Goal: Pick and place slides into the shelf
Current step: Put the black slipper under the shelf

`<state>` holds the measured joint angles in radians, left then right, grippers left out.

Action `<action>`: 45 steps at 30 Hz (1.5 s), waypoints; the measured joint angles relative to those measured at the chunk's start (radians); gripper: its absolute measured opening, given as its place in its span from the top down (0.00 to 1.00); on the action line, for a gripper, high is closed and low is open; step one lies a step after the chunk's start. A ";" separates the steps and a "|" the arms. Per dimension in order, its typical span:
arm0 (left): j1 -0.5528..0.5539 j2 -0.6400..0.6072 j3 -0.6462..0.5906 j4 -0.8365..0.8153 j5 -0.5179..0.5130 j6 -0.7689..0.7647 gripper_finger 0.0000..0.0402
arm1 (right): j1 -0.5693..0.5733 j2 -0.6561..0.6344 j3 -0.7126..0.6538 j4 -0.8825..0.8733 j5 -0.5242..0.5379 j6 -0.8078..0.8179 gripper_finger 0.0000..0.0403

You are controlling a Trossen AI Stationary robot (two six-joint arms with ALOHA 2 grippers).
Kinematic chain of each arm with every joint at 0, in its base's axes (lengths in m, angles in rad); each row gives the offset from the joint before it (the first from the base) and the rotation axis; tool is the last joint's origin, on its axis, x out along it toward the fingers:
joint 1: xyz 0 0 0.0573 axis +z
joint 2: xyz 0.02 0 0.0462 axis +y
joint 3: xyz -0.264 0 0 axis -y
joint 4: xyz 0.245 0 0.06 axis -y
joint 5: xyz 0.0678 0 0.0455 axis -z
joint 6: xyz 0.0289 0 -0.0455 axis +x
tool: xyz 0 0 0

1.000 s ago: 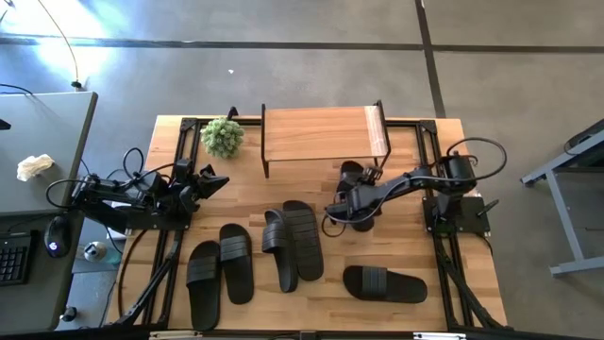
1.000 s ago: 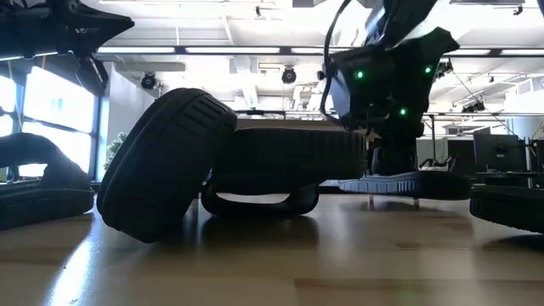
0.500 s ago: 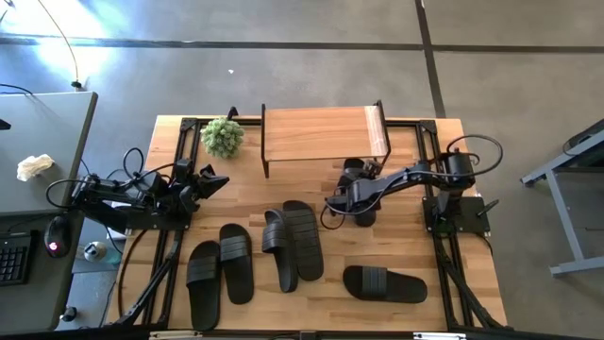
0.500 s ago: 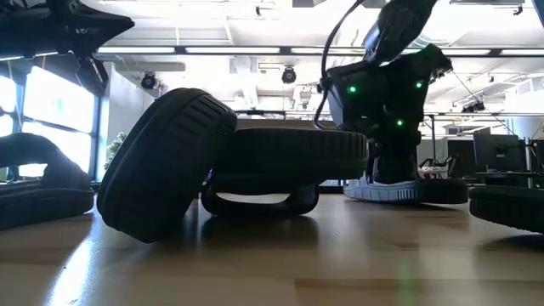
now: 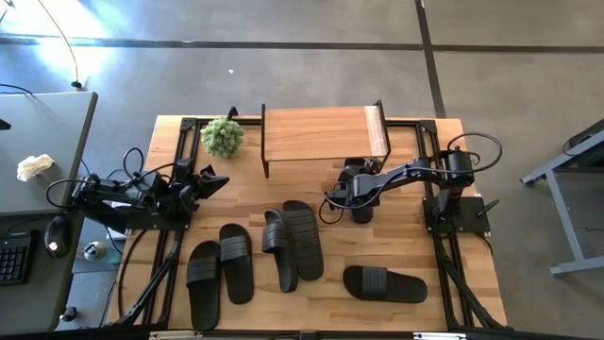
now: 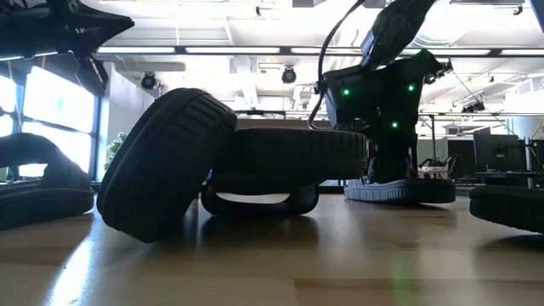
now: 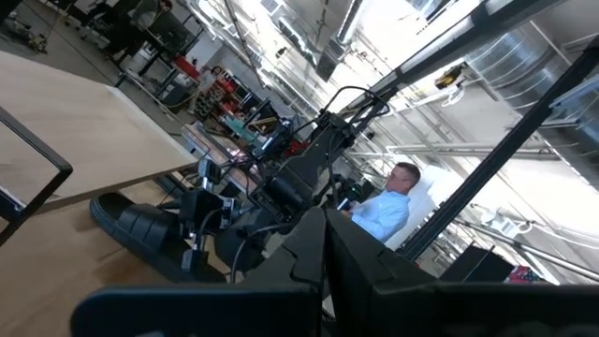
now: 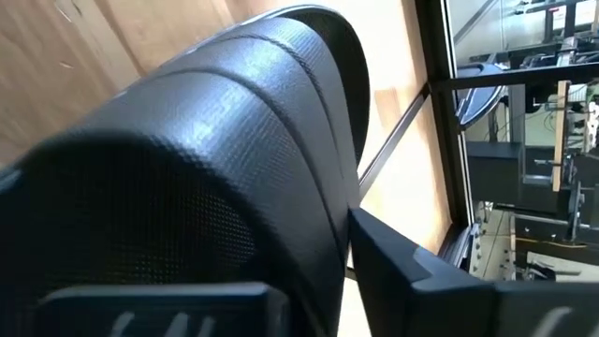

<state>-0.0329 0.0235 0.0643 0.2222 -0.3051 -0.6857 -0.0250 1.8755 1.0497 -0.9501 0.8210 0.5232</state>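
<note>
The shelf (image 5: 321, 134) stands at the table's far side. One black slide (image 5: 359, 178) lies by its right front leg, with my right gripper (image 5: 351, 195) starting to let go of it; in the low view its sole (image 6: 399, 190) rests flat on the table. Several more slides lie nearer: two at the left (image 5: 219, 274), two overlapping in the middle (image 5: 294, 242), one at the right (image 5: 384, 283). In the low view one middle slide (image 6: 166, 161) leans on its neighbour (image 6: 289, 166). My left gripper (image 5: 215, 179) waits shut at the table's left side. My right gripper has the slide's wide ribbed strap (image 8: 234, 122) between its fingers, and one finger (image 8: 412, 281) lies against the strap's side. It comes slanting down from the table's right. The slide sits upright with its sole on the table; the other finger is hidden by the strap.
A small green plant (image 5: 223, 137) stands left of the shelf. The shelf's thin black leg (image 8: 393, 140) runs close past the slide at my right gripper. A desk with a keyboard (image 5: 14, 260) stands left of the table. A person (image 7: 388, 201) sits in the room beyond.
My right gripper has carried its slide a little toward the table's far edge, closer to the shelf. The slide's sole, slightly raised a second ago, now rests flat on the table.
</note>
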 joint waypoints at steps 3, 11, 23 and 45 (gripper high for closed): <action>0.000 0.000 0.000 0.000 0.002 0.000 1.00 | 0.000 0.000 0.000 -0.001 -0.005 0.000 0.76; 0.000 0.000 0.000 0.000 0.004 0.000 1.00 | 0.043 0.000 0.016 -0.103 0.004 0.030 0.71; 0.000 0.000 0.000 -0.001 0.007 -0.001 1.00 | 0.185 0.000 0.137 -0.324 0.018 0.178 0.71; 0.000 0.000 0.000 0.007 0.010 -0.005 1.00 | 0.621 -0.049 0.779 -0.580 -0.489 0.483 0.71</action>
<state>-0.0329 0.0238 0.0643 0.2295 -0.2948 -0.6910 0.5963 1.8261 1.8287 -1.5298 0.3319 1.0062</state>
